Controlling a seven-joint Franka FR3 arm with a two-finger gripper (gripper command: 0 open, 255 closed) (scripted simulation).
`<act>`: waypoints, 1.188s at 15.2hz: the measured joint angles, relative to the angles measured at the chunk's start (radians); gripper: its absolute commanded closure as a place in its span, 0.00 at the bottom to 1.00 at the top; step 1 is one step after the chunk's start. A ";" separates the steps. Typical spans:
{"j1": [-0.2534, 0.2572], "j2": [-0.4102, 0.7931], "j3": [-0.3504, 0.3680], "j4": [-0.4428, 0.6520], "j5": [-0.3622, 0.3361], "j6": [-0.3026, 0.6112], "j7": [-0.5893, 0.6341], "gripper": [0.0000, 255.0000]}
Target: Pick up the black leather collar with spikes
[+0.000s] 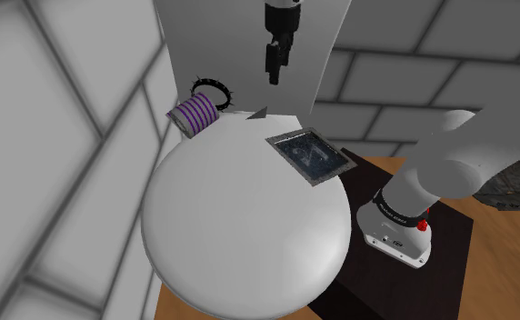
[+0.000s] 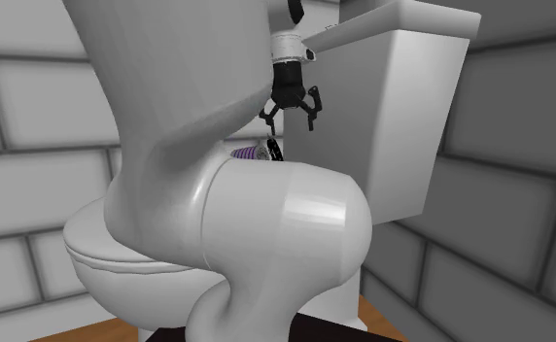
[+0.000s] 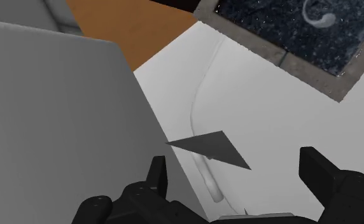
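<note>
A white toilet fills the scene, and its closed lid (image 1: 240,218) is the landmark here. The tank (image 2: 412,117) rises at the lid's rear edge. The white arm (image 1: 449,164) climbs from its dark stand (image 1: 449,236), beside the lid at the shoulder view's right.

A dark, grey-framed panel (image 1: 309,155) lies flat on the lid near its rear edge. The wrist view shows its speckled face (image 3: 301,32) close up, with brown floor (image 3: 117,32) beyond the lid's edge.

A purple-and-white striped roll (image 1: 195,114) sits at the lid's rear corner, at the shoulder view's left. Just behind it, touching or nearly so, lies the black spiked collar (image 1: 205,82), between the lid's rear edge and the tank. The shoulder view gives it as a full ring with spikes (the second exterior view gives a black sliver (image 2: 272,151) beside the roll (image 2: 250,153), behind the arm's white joint).

The gripper (image 1: 274,80) hangs above the lid's rear edge, near the collar but apart from it. The second exterior view shows it (image 2: 289,121) with fingers spread wide and nothing between them, and the wrist view agrees (image 3: 233,159).
</note>
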 measured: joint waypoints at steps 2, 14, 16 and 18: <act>0.008 0.077 0.019 0.053 -0.029 0.023 -0.016 0.00; 0.063 0.413 0.103 0.289 -0.195 0.102 -0.048 0.00; 0.063 0.422 0.103 0.271 -0.200 0.127 -0.039 0.00; 0.063 0.428 0.103 0.254 -0.204 0.148 -0.033 0.00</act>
